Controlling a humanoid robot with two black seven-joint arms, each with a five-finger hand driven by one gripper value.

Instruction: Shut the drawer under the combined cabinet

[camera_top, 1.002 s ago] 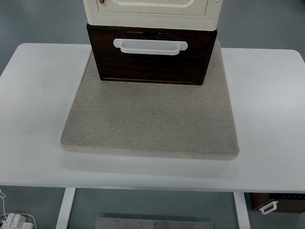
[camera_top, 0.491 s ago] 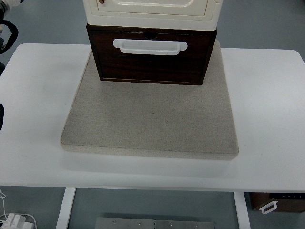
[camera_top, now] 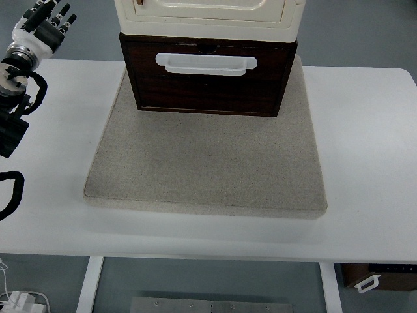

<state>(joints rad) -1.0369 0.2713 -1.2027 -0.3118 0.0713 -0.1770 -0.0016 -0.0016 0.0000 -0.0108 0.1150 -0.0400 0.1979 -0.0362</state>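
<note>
The left hand (camera_top: pixel 45 23) is seen at the upper left corner of the top view, raised beyond the far left edge of the white table (camera_top: pixel 365 150), with its arm running down along the picture's left edge in grey and black segments wrapped by a black cable. The fingers (camera_top: pixel 63 14) are extended and slightly spread, pointing away toward the top of the picture, and nothing is held in them. The hand is kept well apart from the cabinet, and no contact with any object is made. The right arm is not shown. A grey mat (camera_top: pixel 208 163) is laid on the middle of the table, and the combined cabinet (camera_top: pixel 208 16) is set on its far part. The cabinet's upper section is cream-coloured, and only its lower edge is seen at the top of the frame. Beneath it the dark brown drawer (camera_top: pixel 208 88) is shut, its front about flush with the cream section above. A white handle (camera_top: pixel 206 63) is fixed across the upper part of the drawer front. The drawer's inside is hidden, so its contents cannot be told.
</note>
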